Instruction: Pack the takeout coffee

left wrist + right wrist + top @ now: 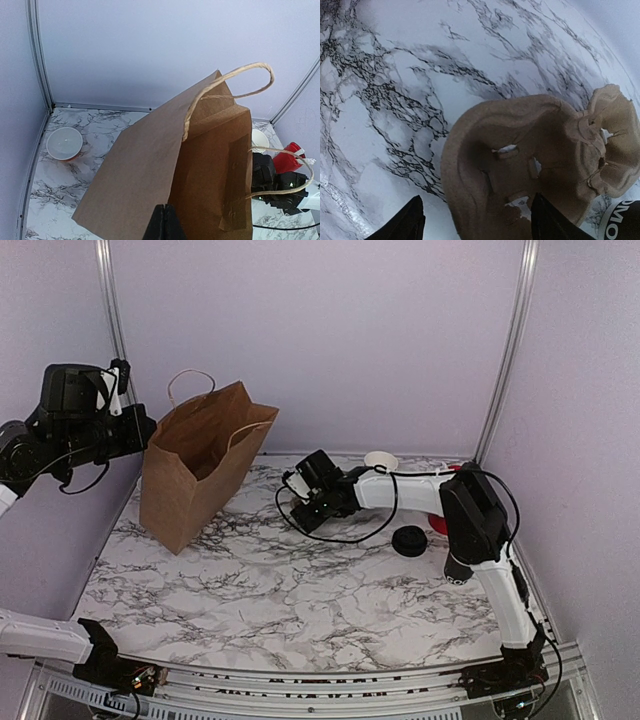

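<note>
From the top, the lid [408, 540] lies flat on the table [250, 590] to the right of the right gripper [312, 495], beside that arm's forearm and well apart from the open bag [200, 465] at far left. In the left wrist view, the left gripper [162, 225] is clenched at the bag's near rim, apparently pinching it. The right wrist view shows the right gripper's fingers [407, 222] spread wide astride a pulp carrier [520, 150], grasping nothing, with what looks like the cup [622, 220] at the lower right corner.
</note>
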You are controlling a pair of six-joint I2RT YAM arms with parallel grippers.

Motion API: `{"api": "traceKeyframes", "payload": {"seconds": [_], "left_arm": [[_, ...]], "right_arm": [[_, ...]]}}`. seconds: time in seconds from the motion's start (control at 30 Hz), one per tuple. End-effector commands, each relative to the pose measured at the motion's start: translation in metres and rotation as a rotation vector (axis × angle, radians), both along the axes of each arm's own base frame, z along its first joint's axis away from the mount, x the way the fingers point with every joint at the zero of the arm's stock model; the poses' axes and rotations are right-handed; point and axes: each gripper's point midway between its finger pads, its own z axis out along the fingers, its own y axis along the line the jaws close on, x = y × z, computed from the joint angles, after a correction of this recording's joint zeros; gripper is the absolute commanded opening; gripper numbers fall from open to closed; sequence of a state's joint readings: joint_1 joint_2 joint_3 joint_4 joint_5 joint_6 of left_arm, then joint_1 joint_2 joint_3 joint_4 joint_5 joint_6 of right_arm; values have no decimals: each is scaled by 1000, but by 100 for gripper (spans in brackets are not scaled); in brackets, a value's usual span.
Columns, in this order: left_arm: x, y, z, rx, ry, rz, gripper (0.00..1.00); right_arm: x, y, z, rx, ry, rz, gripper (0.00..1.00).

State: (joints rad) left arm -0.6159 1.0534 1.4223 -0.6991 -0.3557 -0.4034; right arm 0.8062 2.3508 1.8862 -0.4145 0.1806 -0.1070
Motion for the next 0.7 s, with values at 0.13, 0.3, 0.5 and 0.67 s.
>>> {"api": "traceKeyframes", "payload": {"seconds": [0.13, 0.3, 0.5, 0.67], "left_arm": [[0, 1, 8, -8, -48, -10, 0], [2, -3, 6, 6, -43, -26, 0], [3, -3, 8, 10, -50, -29, 0], [4, -2, 9, 22, -55, -23, 0]], "right_arm": [[2, -3, -7, -34, 20, 21, 64], [-19, -2, -4, -23, 66, 61, 60], [-64, 4, -7, -22, 129, 106, 60], [-100, 7, -9, -12, 188, 121, 60]]}}
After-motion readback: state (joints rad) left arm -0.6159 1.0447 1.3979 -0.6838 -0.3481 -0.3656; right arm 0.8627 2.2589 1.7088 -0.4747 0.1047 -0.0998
